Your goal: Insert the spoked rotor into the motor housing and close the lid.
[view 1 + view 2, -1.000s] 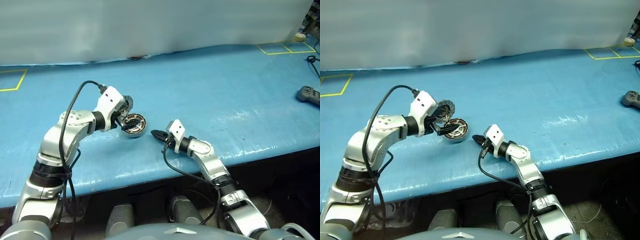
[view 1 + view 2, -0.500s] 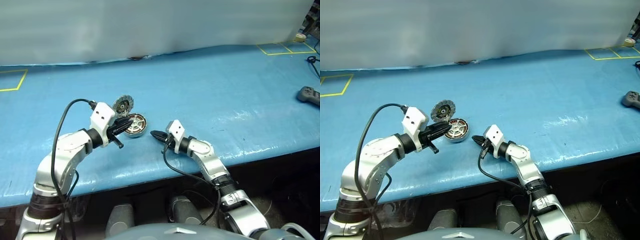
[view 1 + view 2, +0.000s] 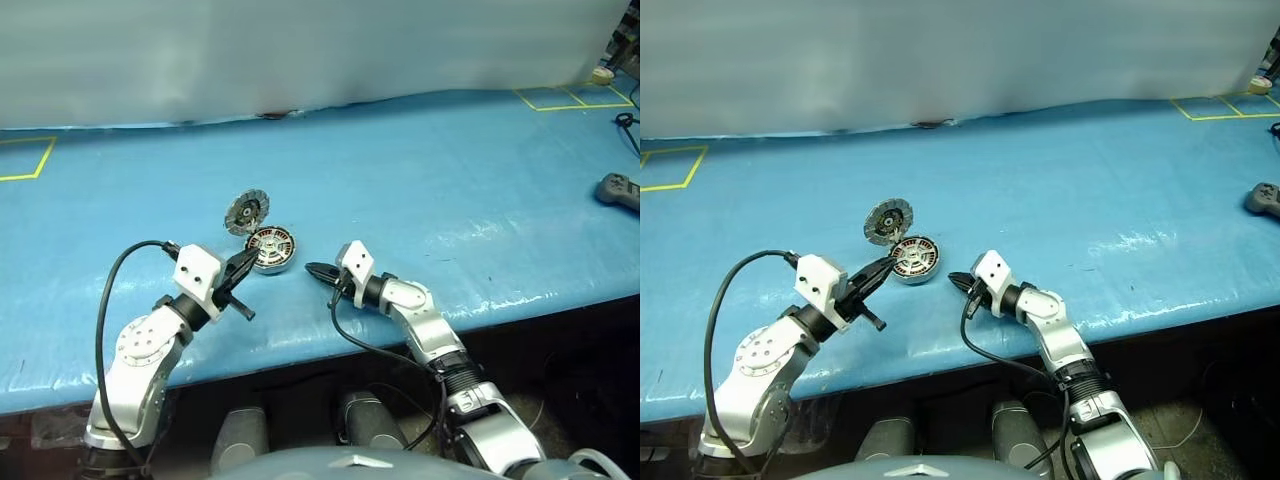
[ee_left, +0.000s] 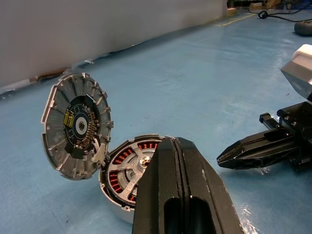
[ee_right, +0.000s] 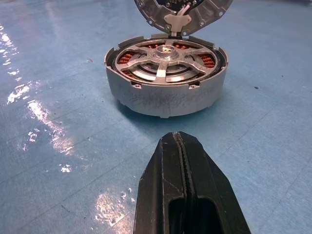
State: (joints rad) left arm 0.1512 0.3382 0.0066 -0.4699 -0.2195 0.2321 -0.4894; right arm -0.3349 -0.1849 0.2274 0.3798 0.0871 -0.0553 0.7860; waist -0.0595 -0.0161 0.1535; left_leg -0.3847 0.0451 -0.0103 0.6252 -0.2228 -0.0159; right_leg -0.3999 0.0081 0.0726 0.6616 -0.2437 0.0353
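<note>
Blue worktop (image 3: pixel 420 170) with a glossy, slightly wrinkled cover, glare patches near front edge. Yellow tape squares (image 3: pixel 560 97) at far right and far left corners. Pale grey-white wall (image 3: pixel 300 50) behind. Dark floor (image 3: pixel 580 380) below front edge.

We've got the motor housing (image 3: pixel 271 249) sitting on the desk (image 3: pixel 450 190), lid (image 3: pixel 246 212) standing up behind it. Rotor (image 5: pixel 165 57) sits inside, with our left fingers (image 3: pixel 241 268) and right fingers (image 3: pixel 318 271) either side.
</note>
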